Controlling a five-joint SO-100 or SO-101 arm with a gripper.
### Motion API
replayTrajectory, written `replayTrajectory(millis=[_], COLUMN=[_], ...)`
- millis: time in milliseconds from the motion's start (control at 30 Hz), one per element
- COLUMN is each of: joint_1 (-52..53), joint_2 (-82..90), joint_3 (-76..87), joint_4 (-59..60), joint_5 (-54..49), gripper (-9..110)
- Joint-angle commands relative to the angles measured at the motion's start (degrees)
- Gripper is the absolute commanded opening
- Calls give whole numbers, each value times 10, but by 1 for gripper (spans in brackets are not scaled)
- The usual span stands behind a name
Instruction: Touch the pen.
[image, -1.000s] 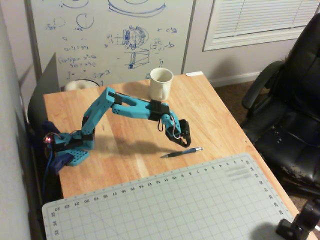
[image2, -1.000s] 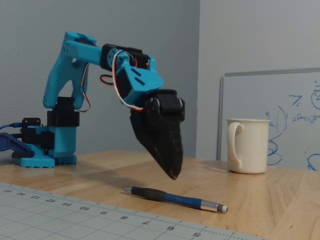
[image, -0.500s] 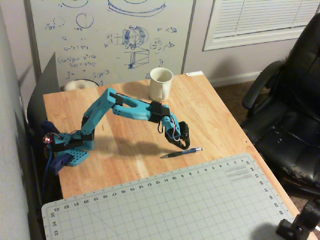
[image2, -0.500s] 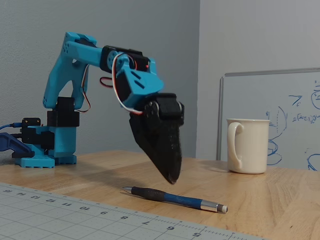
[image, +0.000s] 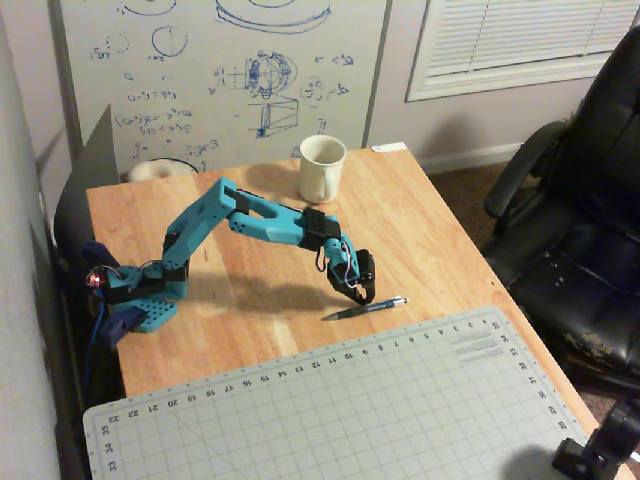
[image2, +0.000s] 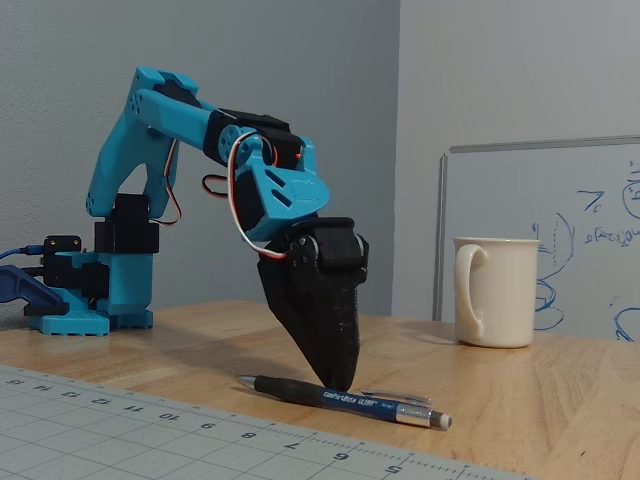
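Where the teal plastic arm bends down from its base at the left of the overhead view, its black two-finger gripper (image: 361, 294) points at the wooden tabletop (image: 440, 240) near the centre of the frame, its tip right at the thin dark blue-black ballpoint pen (image: 366, 309). The pen lies flat on the bare wood just above the upper edge of the grey gridded cutting mat (image: 330, 410), which fills the lower part of that view. In the fixed view the gripper (image2: 340, 378) comes down in the lower middle of the frame with its fingers drawn together into a single narrow point, nothing clamped between them; that point meets the pen (image2: 345, 399) near the middle of its barrel, though whether it presses on the pen or sits just behind it I cannot tell. The pen's silvery-grey end points towards the lower right of the fixed view, and its fine tip towards the left. A cream ceramic mug (image2: 496, 291) stands upright at the right of the fixed view, well apart from the pen; in the overhead view the mug (image: 322, 167) sits near the top centre of the table, in front of a whiteboard (image: 200, 70) covered with blue sketches. A black office chair (image: 580, 220) occupies the right edge of the overhead view.
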Motion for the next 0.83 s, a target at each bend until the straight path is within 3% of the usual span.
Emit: replayTrajectory(millis=[0, 800], joint_1=[-7, 2], joint_2=[22, 61], joint_3=[-48, -41], joint_4=[-6, -4], joint_5=[-4, -3], gripper=[1, 1])
